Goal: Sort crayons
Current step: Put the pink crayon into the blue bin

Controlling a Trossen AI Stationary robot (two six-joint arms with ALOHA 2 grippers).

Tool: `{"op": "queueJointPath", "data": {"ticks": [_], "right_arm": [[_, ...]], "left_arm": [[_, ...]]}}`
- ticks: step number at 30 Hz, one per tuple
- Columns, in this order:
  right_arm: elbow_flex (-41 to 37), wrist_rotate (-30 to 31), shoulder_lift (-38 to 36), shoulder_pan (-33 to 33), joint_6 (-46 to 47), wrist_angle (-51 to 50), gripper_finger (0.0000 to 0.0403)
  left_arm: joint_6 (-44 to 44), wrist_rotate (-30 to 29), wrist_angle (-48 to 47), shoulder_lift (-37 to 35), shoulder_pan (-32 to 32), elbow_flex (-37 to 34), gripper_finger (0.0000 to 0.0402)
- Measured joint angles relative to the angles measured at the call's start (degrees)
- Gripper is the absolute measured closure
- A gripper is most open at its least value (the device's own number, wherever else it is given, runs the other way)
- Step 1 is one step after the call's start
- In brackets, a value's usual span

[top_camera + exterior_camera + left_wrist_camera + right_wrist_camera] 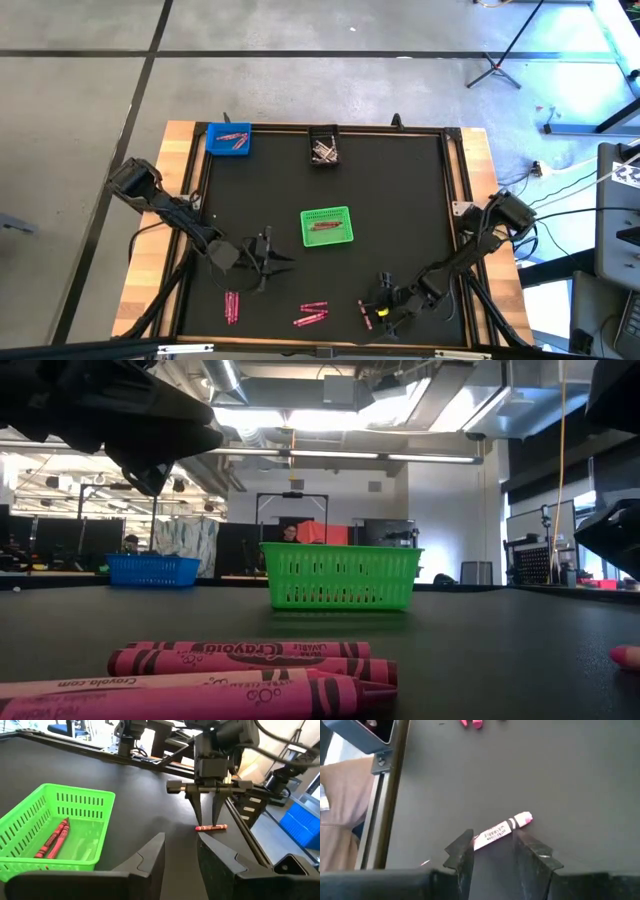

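My right gripper [377, 312] is open and points down at a pink-red crayon [501, 832] that lies flat on the black mat near the table's near right. Its fingertips stand right at the crayon, which also shows in the left wrist view [211, 827]. My left gripper [272, 262] is open and empty, low over the mat at the near left. More pink crayons lie in two small groups on the mat [231, 306] [311, 315] and show close up in the low view [240, 665]. My right gripper comes at the crayon from above, fingers pointing down, one fingertip [200, 821] near each end of the crayon's middle part [492, 836]. The crayon lies flat on the mat. I cannot tell whether the fingertips touch it.
A green bin [344, 213] with red crayons stands mid-table. A blue bin [214, 132] with crayons stands at the far left, and a black bin [324, 133] with pale crayons at the far middle. A raised frame [448, 200] edges the mat.
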Motion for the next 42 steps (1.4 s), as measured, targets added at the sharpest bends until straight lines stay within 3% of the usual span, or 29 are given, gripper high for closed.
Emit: {"op": "queueJointPath", "data": {"ticks": [13,20,32,35,42], "right_arm": [[0.2,5.3,2.2,0.0,-1.0,0.5,0.0272],[-0.1,4.3,0.7,-0.5,-6.0,-1.8,0.0272],[0.0,3.8,-1.1,-0.4,-4.6,-9.2,0.0273],[0.0,3.8,-1.0,-0.4,-4.6,-9.3,0.0289],[0.0,4.2,-1.0,-0.4,-4.6,-9.4,0.0373]], "left_arm": [[-0.3,-1.0,0.0,0.0,0.0,0.0,0.0296],[0.0,-1.1,0.0,0.0,0.0,0.0,0.0296],[0.1,-1.0,0.0,0.0,0.0,0.0,0.0296],[0.1,-1.0,0.0,0.0,0.0,0.0,0.0296],[0.2,-1.0,0.0,0.0,0.0,0.0,0.0296]]}}
